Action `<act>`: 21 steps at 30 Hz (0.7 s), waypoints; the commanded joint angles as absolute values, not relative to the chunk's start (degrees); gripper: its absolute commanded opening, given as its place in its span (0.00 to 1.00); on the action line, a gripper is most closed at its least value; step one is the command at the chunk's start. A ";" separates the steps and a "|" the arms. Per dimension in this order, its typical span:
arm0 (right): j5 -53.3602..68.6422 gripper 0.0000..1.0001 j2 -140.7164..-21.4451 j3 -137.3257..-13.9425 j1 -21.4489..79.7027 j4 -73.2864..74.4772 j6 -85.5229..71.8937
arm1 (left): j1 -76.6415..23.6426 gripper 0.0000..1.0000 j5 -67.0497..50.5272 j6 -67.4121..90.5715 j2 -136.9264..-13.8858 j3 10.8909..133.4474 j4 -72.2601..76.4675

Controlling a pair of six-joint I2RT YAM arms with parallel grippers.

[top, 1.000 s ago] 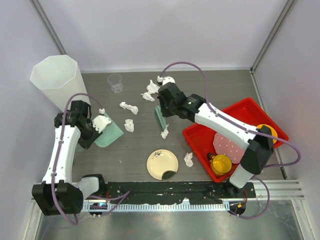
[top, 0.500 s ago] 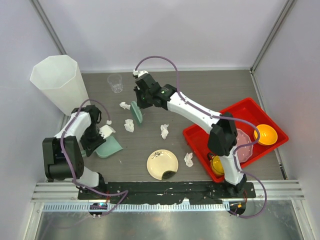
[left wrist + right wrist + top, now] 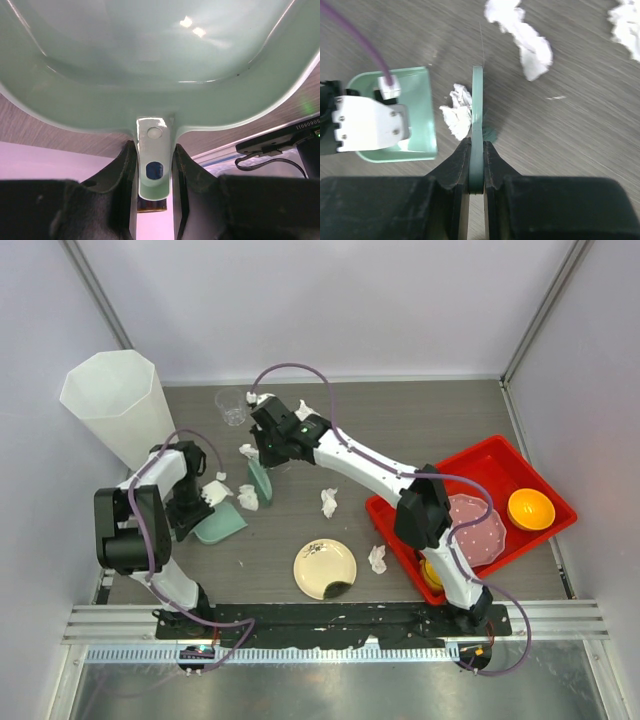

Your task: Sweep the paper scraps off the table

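Observation:
My left gripper (image 3: 195,508) is shut on the handle (image 3: 155,160) of a mint-green dustpan (image 3: 222,525), which lies flat on the table (image 3: 420,425) at the left; it also shows in the left wrist view (image 3: 160,60). My right gripper (image 3: 268,448) is shut on a thin green brush (image 3: 260,480), also seen in the right wrist view (image 3: 477,115). The brush stands on edge just right of the dustpan (image 3: 395,145). One paper scrap (image 3: 247,498) lies between brush and dustpan mouth (image 3: 457,110). Other scraps (image 3: 377,558) lie behind the brush (image 3: 249,450), at the far middle (image 3: 303,410), in the centre (image 3: 328,502) and near the tray.
A tall white bin (image 3: 115,405) stands at the far left with a clear cup (image 3: 231,405) beside it. A cream plate (image 3: 325,568) sits near the front. A red tray (image 3: 490,455) at the right holds a pink plate (image 3: 478,530), an orange bowl (image 3: 530,508) and a yellow cup (image 3: 440,570).
My right arm has swung the brush left from the table's centre to the dustpan, pushing one scrap along. My left gripper has drawn the dustpan slightly nearer and turned it.

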State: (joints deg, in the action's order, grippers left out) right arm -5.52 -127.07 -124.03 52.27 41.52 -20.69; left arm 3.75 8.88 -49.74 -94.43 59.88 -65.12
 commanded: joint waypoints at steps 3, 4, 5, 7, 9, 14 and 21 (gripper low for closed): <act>9.21 0.01 -131.22 -130.25 54.32 35.78 -26.18 | 3.51 0.00 5.99 -49.04 -98.17 63.63 -63.89; 11.40 0.01 -131.57 -130.60 54.32 34.47 -26.89 | 3.52 0.00 5.45 -48.78 -98.52 64.15 -63.98; 11.60 0.01 -131.40 -130.87 54.32 34.11 -27.85 | 3.43 0.00 4.93 -48.69 -98.70 64.33 -64.16; 11.17 0.01 -129.91 -130.96 54.23 33.23 -27.86 | 3.43 0.00 3.18 -48.60 -99.14 64.60 -64.25; 9.23 0.01 -128.42 -129.91 54.05 32.70 -27.42 | 3.34 0.00 1.15 -48.86 -98.70 64.51 -64.42; 2.31 0.01 -121.23 -124.82 52.47 34.09 -24.97 | 3.34 0.00 -6.84 -49.74 -96.86 64.34 -64.51; -13.86 0.01 -109.96 -119.71 52.12 40.95 -18.37 | 0.80 0.00 -8.53 -48.79 -93.96 63.98 -64.07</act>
